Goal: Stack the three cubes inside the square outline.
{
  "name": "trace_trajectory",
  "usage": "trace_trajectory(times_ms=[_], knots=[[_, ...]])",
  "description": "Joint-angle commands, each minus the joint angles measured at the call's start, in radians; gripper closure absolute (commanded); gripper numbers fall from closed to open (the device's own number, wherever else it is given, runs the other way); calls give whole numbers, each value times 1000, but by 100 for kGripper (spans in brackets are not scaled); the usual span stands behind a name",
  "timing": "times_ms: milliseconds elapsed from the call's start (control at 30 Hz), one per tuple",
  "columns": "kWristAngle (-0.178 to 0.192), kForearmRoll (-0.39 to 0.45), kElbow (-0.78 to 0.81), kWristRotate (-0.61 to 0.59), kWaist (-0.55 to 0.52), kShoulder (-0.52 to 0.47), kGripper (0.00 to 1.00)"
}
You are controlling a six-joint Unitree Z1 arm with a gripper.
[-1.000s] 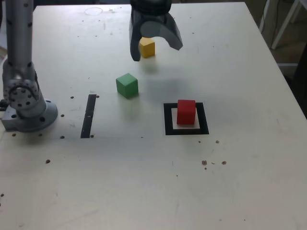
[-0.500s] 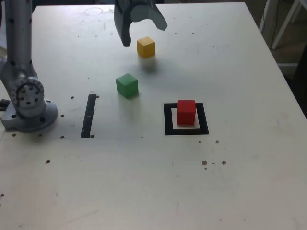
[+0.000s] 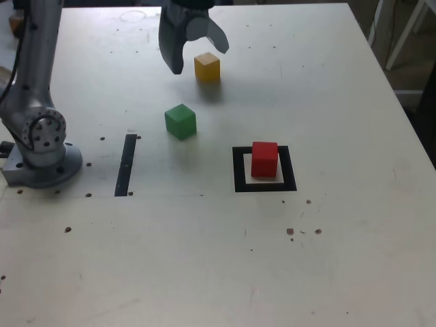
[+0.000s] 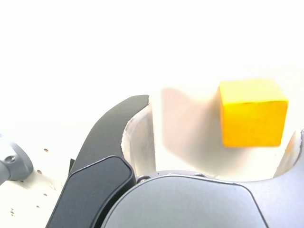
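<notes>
Here, the red cube rests inside the square outline, a thick black frame lying flat on the desk, with a strip of its pale centre showing around the cube. The green cube sits well apart from the outline, between it and the narrow black strip in the exterior view, one of its corners turned toward the camera. The yellow cube lies on the desk beyond the green one, near the far edge, with a soft shadow just in front of it. No cube is stacked on another.

Above the desk hangs the claw, its curved fingers spread apart and pointing down, with nothing gripped between them. In the exterior view it is near the yellow cube, slightly to that view's left; in the wrist view the yellow block shows in the gap between the fingers, closer to one of them than to the other. The arm rises from its round grey base at the exterior view's left, leaning a little toward that view's right as it climbs out of the picture.
</notes>
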Motion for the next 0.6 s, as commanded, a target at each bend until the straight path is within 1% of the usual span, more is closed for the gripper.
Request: trace_trajectory(times_ms=[0,167,367,567], knots=[[-5,0,-26,9,6,31,1],[-9,6,-73,17,7,81,2],[-9,25,-132,21,7,116,4],[-14,81,-199,32,7,161,12]])
